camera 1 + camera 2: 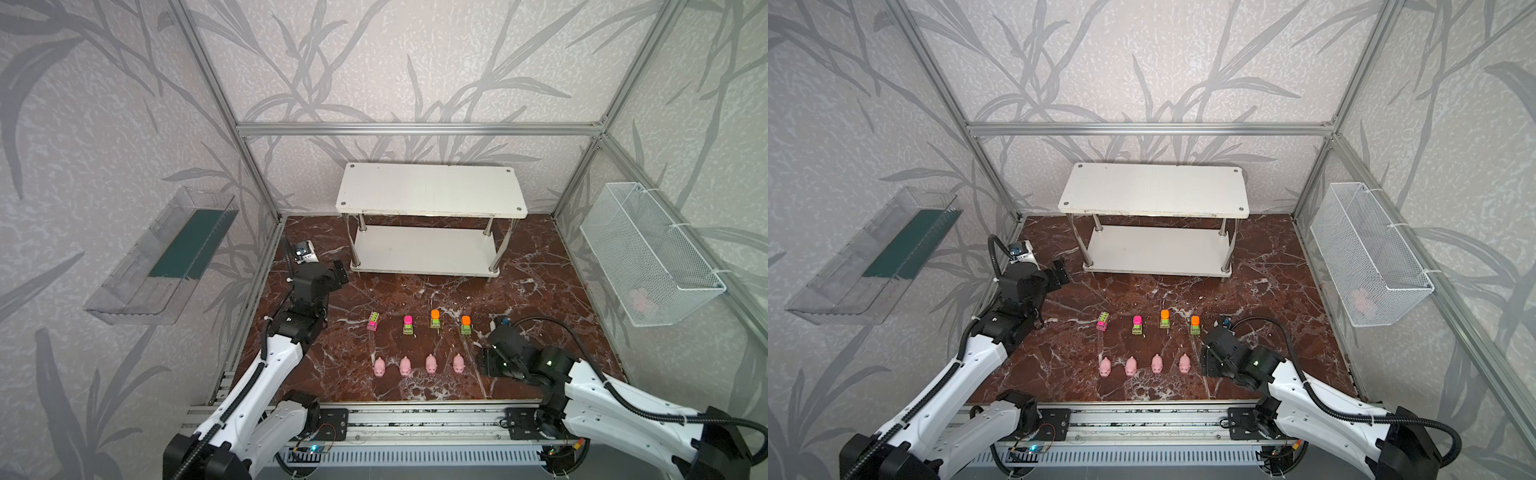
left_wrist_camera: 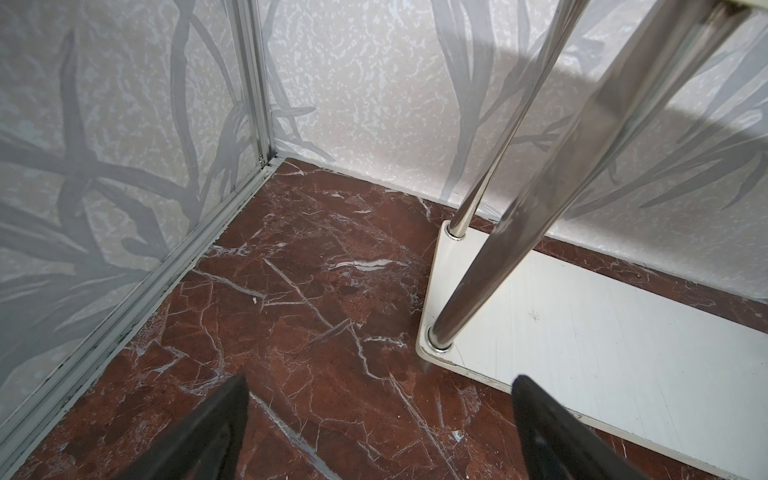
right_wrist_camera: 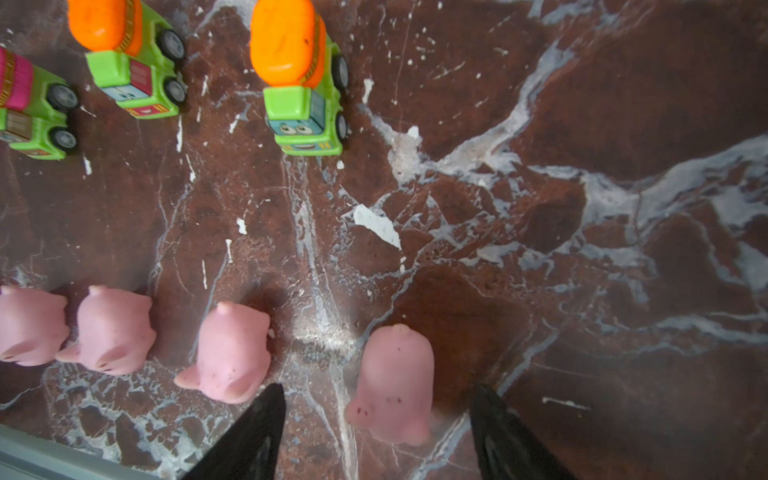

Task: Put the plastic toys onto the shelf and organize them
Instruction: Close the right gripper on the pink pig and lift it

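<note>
**Right gripper just right of the end pig, jaws apart, no grip**

Right gripper (image 3: 376, 395) is low over the front right part of the worktop (image 1: 540, 291). Its jaws stand partly apart. The rightmost pig (image 3: 392, 376) lies just left of the two black fingers (image 3: 257, 432), snout end toward the gripper. Bare marble shows on each side of the pig, so neither finger touches it and it is not gripped.

Toys on the worktop:
- The rightmost pig ends a row of four; the three other pigs (image 1: 405, 366) lie to its left. The row runs along the front edge, evenly spaced.
- Four toy cars (image 1: 435, 318) form a second row behind the pigs, toward the middle of the worktop.
- The two right-hand cars have orange tops and the next has a pink top. The leftmost car (image 1: 373, 322) is pink-bodied and sits askew.
- The rightmost car (image 3: 303, 83) stands near the rightmost pig, apart from it.

The shelf (image 1: 432, 189) stands at the middle of the back edge, well apart from both rows.

Left gripper (image 2: 380, 380) has its jaws wide, with only marble between them. It is near the left edge, just beside the front left corner of the shelf's lower board (image 2: 602, 332).

A wire basket (image 1: 648, 253) hangs on the right wall. A pinkish shape shows through its mesh, too blurred to identify.
</note>
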`<state>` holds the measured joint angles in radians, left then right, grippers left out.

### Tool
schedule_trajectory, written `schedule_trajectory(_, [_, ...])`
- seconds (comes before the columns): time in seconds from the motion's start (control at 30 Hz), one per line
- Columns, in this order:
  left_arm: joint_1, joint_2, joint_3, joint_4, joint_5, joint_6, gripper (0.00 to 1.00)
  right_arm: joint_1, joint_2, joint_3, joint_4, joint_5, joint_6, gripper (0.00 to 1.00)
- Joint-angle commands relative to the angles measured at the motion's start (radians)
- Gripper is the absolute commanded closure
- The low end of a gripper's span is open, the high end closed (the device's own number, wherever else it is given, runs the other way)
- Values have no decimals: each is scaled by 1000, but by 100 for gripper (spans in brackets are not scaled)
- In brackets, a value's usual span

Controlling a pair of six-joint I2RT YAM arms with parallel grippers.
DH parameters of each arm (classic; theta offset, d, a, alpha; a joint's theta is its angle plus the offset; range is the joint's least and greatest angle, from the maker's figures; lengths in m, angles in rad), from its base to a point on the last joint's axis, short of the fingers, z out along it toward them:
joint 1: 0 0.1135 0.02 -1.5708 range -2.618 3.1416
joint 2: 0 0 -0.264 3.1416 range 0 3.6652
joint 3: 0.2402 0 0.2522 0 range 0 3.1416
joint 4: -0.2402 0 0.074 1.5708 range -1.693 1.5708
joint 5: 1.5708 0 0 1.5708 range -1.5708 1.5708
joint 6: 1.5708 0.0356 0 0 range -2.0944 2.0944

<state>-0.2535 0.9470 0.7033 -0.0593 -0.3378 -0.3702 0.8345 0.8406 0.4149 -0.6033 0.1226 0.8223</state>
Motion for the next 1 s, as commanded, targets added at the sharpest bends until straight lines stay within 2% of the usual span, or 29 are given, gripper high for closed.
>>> schedule_trajectory(0.0, [-3,-8,-13,-4,-2,-15,4,12,18,-3,-10,7,14,29])
schedule_trajectory(0.2, [-3,1,-14,1,-1,-15,4,18,41,-14,10,9,22,30])
schedule_trajectory(0.6, [-3,12,-18,8,-1,-16,4,19,141,-10,42,44,19,49])
schedule_trajectory(0.83, [-3,18,-14,11,-3,-16,4,17,170,14,15,66,8,71])
schedule_trajectory(0.97, [-3,23,-11,13,0,-15,4,18,137,75,-53,104,-22,72])
